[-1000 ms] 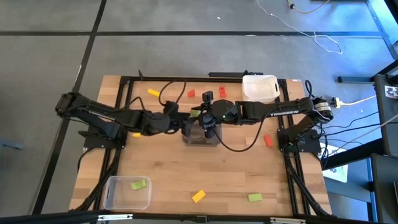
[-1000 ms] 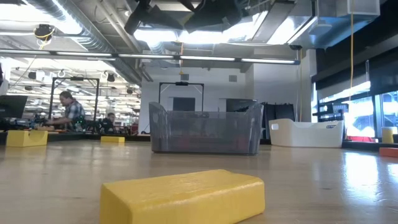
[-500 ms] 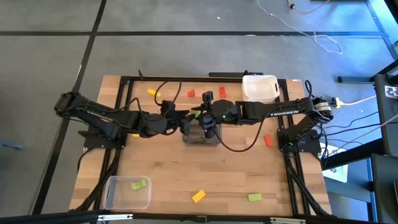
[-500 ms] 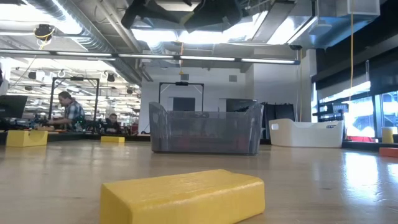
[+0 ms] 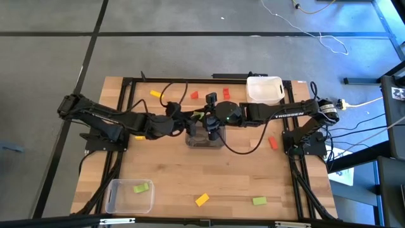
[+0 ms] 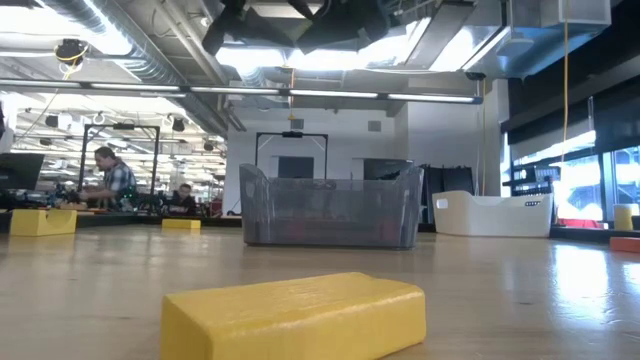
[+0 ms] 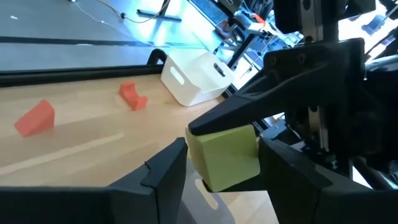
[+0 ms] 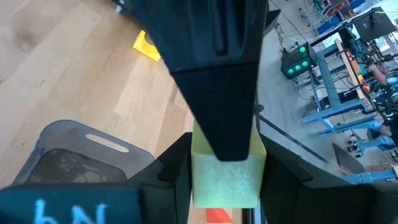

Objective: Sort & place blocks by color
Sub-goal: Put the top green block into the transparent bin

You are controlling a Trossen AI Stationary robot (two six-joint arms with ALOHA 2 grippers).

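A light green block [image 5: 199,116] hangs above the grey bin [image 5: 204,138] at mid table, where both grippers meet. My left gripper [image 7: 222,155] reaches in from the table's left and my right gripper [image 8: 227,171] from the right, and each has the block [image 7: 224,158] between its fingers. Loose blocks lie flat on the table: three yellow [image 5: 155,94], three red [image 5: 273,142] and one green [image 5: 259,201]. Another green block [image 5: 141,187] lies in the clear bin [image 5: 114,201]. My left gripper has the block's two opposite sides [image 7: 194,163] between its fingers, with a gap showing. The fingers come nearly level from the table's left. The block is lifted clear, over the grey bin. My right gripper pinches the same block by two other faces [image 8: 200,180] between its fingers. It comes from the table's right, slanting down. One of its fingers [image 7: 261,99] lies over the block's top in the left wrist view. A left finger [image 8: 217,74] hides the block's far part.
A white bin [image 5: 264,89] stands at the far right. In the low view a yellow block [image 6: 295,315] lies close to the camera, with the grey bin [image 6: 330,210] behind it. People work at benches in the room beyond.
My left gripper has swung slightly at the wrist while staying above the grey bin. The green block remains between both grippers. My right arm has kept still.
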